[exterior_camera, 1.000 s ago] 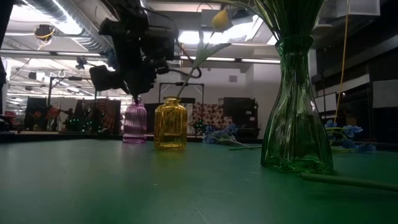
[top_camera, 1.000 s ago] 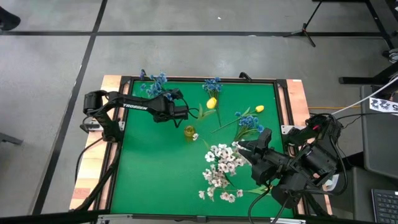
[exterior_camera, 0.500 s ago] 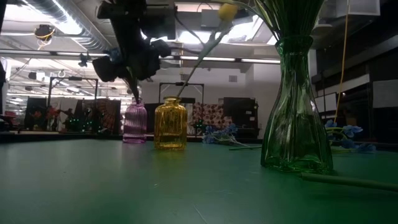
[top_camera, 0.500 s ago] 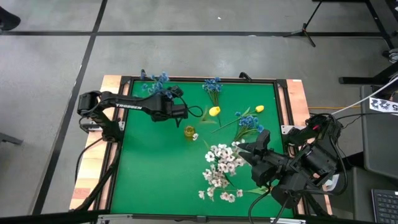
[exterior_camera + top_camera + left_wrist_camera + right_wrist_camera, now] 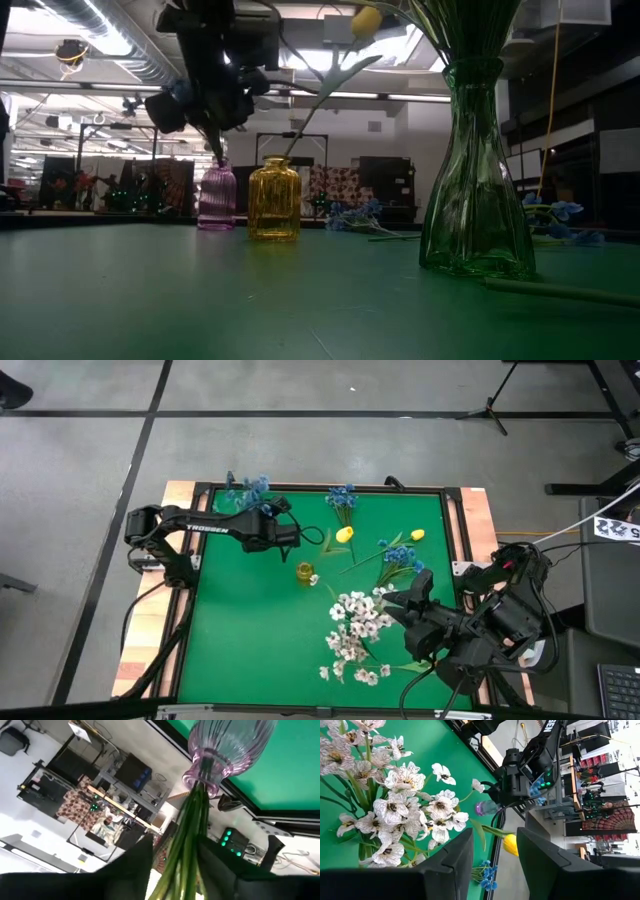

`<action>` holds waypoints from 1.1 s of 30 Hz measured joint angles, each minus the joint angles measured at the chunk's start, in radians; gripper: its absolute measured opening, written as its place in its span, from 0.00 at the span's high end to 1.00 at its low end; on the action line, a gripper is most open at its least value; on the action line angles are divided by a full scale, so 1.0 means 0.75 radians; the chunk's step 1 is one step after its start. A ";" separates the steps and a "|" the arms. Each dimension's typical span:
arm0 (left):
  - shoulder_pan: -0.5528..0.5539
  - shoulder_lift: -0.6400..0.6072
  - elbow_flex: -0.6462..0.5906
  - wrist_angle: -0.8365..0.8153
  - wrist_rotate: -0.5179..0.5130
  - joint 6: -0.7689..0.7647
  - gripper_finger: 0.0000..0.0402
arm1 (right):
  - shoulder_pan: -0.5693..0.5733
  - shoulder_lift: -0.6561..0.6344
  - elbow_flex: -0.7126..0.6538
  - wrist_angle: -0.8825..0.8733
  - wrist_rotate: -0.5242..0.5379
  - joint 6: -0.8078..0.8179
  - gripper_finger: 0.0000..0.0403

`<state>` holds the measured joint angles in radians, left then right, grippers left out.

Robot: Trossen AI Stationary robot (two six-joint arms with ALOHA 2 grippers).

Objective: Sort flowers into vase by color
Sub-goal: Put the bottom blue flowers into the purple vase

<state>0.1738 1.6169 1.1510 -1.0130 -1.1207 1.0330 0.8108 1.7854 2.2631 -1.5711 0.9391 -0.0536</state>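
The green surface carries a tall green glass vase packed with white flowers. Beside these waits the right gripper, its jaws spread and empty. The left gripper hangs above the small purple vase; its jaws flank the blue flowers' stems, grip unclear. A yellow tulip leans in the yellow jar; more blue sprigs and another tulip lie loose nearby.

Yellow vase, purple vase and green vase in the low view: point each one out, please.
yellow vase [image 5: 273, 205], low view, middle of its ribbed body
purple vase [image 5: 217, 199], low view, middle of its body
green vase [image 5: 476, 190], low view, lower neck
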 joint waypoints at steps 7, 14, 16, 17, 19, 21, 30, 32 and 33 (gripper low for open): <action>-0.001 0.000 0.000 0.002 -0.009 0.029 0.97 | 0.000 0.000 0.000 0.000 0.002 0.001 0.62; 0.000 0.001 0.000 0.002 -0.018 0.057 0.99 | 0.000 0.000 0.000 0.000 0.002 0.031 0.62; 0.000 0.001 -0.001 0.005 -0.019 0.056 0.98 | 0.000 0.000 0.000 0.000 0.002 0.031 0.62; 0.000 0.001 -0.001 0.005 -0.019 0.055 0.99 | 0.000 0.000 0.000 0.000 0.001 0.031 0.62; 0.000 0.001 -0.001 0.005 -0.029 0.049 0.99 | 0.000 0.000 0.000 0.000 -0.003 0.031 0.62; 0.000 0.001 -0.001 0.005 -0.033 0.033 0.99 | 0.000 0.000 0.000 0.000 -0.008 0.031 0.62; 0.005 0.001 -0.001 0.009 -0.032 0.002 0.99 | 0.000 0.000 0.000 0.000 -0.019 0.034 0.62; 0.005 0.001 -0.001 0.009 -0.017 -0.020 0.97 | 0.000 0.000 0.000 0.000 -0.040 0.038 0.62; 0.005 0.001 -0.001 0.009 -0.002 -0.028 0.95 | 0.000 0.000 0.000 0.001 -0.057 0.038 0.62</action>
<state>0.1776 1.6173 1.1500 -1.0061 -1.1220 1.0118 0.8108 1.7855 2.2631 -1.5707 0.8961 -0.0250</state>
